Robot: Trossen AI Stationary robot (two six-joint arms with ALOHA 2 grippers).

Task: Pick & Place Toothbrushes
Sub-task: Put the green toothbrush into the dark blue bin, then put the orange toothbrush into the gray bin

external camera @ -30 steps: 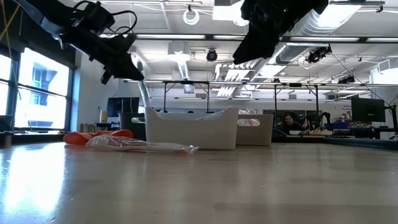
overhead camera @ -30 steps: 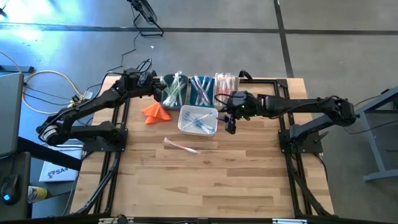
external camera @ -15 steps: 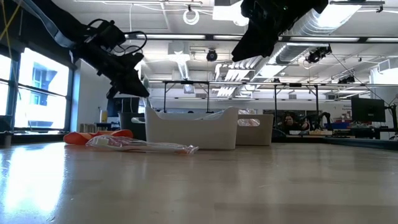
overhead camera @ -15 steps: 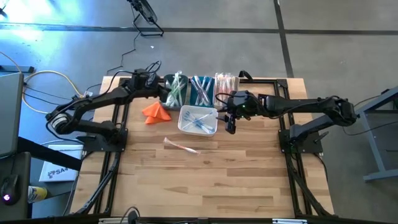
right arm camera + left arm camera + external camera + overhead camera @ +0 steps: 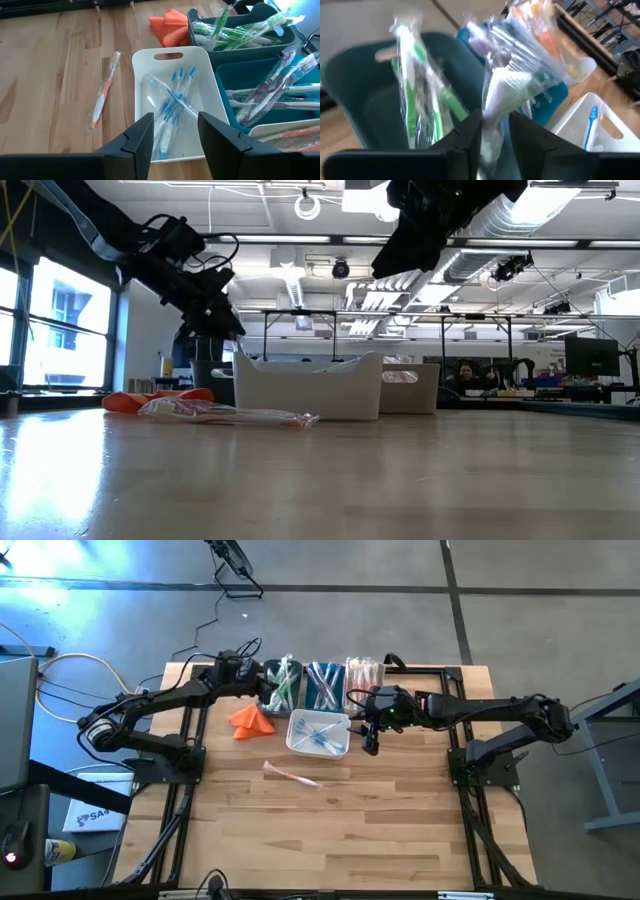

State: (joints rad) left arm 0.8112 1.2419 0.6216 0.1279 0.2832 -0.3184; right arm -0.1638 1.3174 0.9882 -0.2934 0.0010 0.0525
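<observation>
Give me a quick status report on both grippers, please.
Left gripper over dark green bin, wrapped toothbrush between fingers. Right gripper open, empty, above white bin. Nothing blocking.

Wrapped toothbrushes: green-handled ones (image 5: 283, 685) stand tilted in 1 bin, purple-and-white ones (image 5: 280, 82) fill the next, orange ones (image 5: 364, 671) another; blue ones (image 5: 172, 102) lie crossed (flat) in the white bin; 1 orange toothbrush (image 5: 104, 92) lies loose on the desk (image 5: 330, 830).
</observation>
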